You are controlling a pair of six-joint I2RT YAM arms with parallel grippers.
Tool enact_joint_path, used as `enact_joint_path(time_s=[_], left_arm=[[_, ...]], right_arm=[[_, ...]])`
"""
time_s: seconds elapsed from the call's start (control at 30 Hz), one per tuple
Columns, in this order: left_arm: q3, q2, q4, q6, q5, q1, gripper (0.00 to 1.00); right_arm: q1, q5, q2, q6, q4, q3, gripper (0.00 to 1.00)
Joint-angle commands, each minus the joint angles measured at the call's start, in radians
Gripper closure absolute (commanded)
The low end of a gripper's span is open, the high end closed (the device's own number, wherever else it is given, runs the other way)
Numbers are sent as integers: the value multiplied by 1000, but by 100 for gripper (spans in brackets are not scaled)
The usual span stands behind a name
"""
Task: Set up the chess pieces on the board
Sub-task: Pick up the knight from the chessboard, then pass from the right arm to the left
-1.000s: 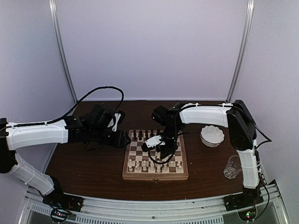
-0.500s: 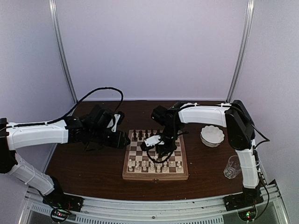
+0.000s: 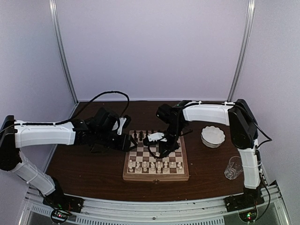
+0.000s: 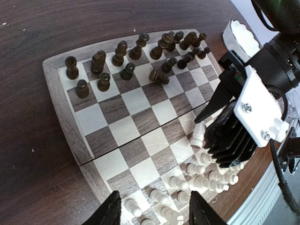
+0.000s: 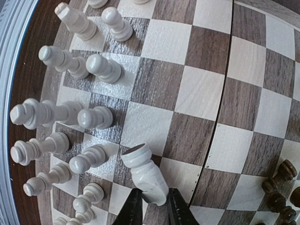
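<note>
The board [image 3: 156,177] lies between the arms, seen close in the left wrist view [image 4: 136,122] and the right wrist view [image 5: 201,93]. Dark chess pieces [image 4: 122,61] crowd its far rows, and one of them [image 4: 159,77] lies toppled. Cream-white chess pieces [image 5: 61,117] fill the two near rows [image 3: 154,165]. My right gripper [image 5: 152,204] is shut on a white piece [image 5: 145,173], holding it tilted just above a square beside the white rows [image 4: 198,136]. My left gripper [image 4: 157,213] hangs open over the board's left edge, holding nothing.
A white scalloped bowl [image 3: 213,136] stands right of the board. A clear glass [image 3: 233,168] sits near the right arm's base. The right arm reaches over the board's middle [image 3: 164,145], and the left gripper [image 3: 124,140] is at the board's left edge.
My right gripper has closed on the white piece. The left arm has shifted right, closer to the board.
</note>
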Motion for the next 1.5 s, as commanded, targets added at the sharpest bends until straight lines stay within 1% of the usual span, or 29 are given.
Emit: enact_joint_path(time_s=[0.0, 0.23, 0.57, 0.77, 0.93, 1.13, 1.3, 1.4, 1.47], left_arm=[[-9, 23, 107, 20, 76, 8, 48], [9, 101, 226, -46, 182, 11, 48], [-22, 175, 528, -195, 364, 11, 48], [-27, 208, 586, -251, 389, 11, 48], [-26, 227, 623, -275, 398, 11, 53], [-24, 247, 677, -299, 423, 11, 67], [-28, 262, 713, -320, 435, 14, 75], [-31, 265, 734, -329, 441, 16, 77], [-31, 266, 738, -333, 443, 16, 76]], right_arm=[[-25, -66, -83, 87, -7, -1, 83], [-66, -158, -136, 231, 0, 31, 83], [-68, -181, -178, 315, 26, 37, 83], [-68, -205, -192, 332, 29, 38, 83], [-68, -216, -204, 332, 29, 32, 83], [-66, -218, -217, 330, 32, 21, 83], [-66, -221, -223, 329, 33, 14, 83], [-66, -218, -227, 323, 33, 8, 82], [-65, -216, -232, 320, 33, 3, 82]])
